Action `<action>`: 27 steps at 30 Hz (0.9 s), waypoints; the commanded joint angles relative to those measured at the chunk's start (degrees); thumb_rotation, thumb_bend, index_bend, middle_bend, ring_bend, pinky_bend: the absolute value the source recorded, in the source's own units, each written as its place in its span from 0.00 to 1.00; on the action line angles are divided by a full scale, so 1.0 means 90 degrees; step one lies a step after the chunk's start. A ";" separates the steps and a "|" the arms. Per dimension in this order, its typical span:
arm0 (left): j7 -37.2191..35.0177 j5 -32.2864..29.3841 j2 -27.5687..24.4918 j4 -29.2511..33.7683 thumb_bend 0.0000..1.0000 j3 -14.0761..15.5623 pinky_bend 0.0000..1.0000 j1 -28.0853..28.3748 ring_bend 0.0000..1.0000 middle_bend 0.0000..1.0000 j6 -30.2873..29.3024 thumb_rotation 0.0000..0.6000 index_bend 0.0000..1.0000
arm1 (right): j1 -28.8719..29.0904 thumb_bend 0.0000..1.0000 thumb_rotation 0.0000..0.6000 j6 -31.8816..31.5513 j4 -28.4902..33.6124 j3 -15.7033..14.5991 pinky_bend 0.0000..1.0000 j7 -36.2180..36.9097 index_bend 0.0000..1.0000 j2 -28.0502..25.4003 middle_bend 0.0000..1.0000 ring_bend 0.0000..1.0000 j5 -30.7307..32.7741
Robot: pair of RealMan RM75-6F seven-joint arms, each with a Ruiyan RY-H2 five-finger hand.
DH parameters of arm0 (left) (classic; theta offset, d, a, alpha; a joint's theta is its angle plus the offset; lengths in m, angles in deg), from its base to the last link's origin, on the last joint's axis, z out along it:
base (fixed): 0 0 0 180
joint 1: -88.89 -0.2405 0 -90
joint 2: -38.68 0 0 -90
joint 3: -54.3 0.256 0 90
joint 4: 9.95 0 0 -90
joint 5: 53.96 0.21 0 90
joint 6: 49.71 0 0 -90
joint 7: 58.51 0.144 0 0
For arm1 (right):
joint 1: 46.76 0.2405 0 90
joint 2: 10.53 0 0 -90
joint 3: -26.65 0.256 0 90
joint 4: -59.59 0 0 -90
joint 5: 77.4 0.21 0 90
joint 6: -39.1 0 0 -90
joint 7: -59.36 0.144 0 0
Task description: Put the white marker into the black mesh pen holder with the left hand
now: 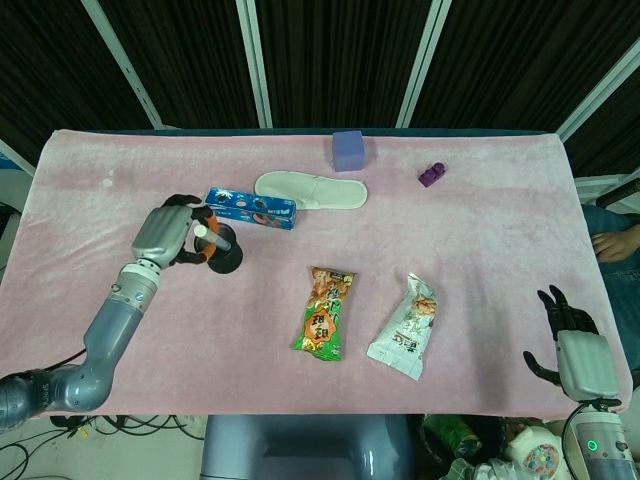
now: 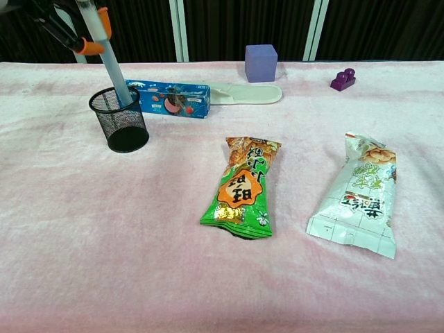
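Observation:
The white marker (image 2: pixel 111 62) leans to the upper left, its lower end just inside the rim of the black mesh pen holder (image 2: pixel 121 126). My left hand (image 2: pixel 64 29) grips the marker's upper part between orange-tipped fingers, at the top left corner of the chest view. In the head view the left hand (image 1: pixel 165 236) is left of the holder (image 1: pixel 228 264), with the marker (image 1: pixel 212 238) slanting from it toward the holder. My right hand (image 1: pixel 572 340) is held over the table's right front corner, fingers spread, holding nothing.
A blue snack box (image 2: pixel 170 98) lies right behind the holder, with a white slipper (image 2: pixel 246 94) beside it. A purple block (image 2: pixel 261 62) and a small purple toy (image 2: pixel 343 80) are at the back. Two snack bags (image 2: pixel 243 186) (image 2: pixel 361 194) lie in the middle and right.

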 commanded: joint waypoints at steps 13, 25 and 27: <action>0.1133 0.3582 0.0590 -0.1217 0.42 0.0759 0.12 -0.0050 0.17 0.55 -0.1430 1.00 0.57 | 0.0007 0.18 1.00 0.0042 0.0037 0.0021 0.16 0.0045 0.00 -0.0024 0.02 0.18 0.0074; -0.0040 0.2472 0.0549 0.0568 0.42 0.0051 0.15 -0.0118 0.18 0.57 -0.1117 1.00 0.60 | 0.0004 0.18 1.00 0.0033 0.0039 0.0012 0.16 0.0060 0.00 -0.0028 0.02 0.18 0.0050; -0.0471 0.1885 0.0263 0.1054 0.42 -0.0175 0.15 -0.0130 0.18 0.57 -0.0801 1.00 0.60 | 0.0005 0.18 1.00 0.0034 0.0039 0.0011 0.16 0.0057 0.00 -0.0026 0.02 0.18 0.0048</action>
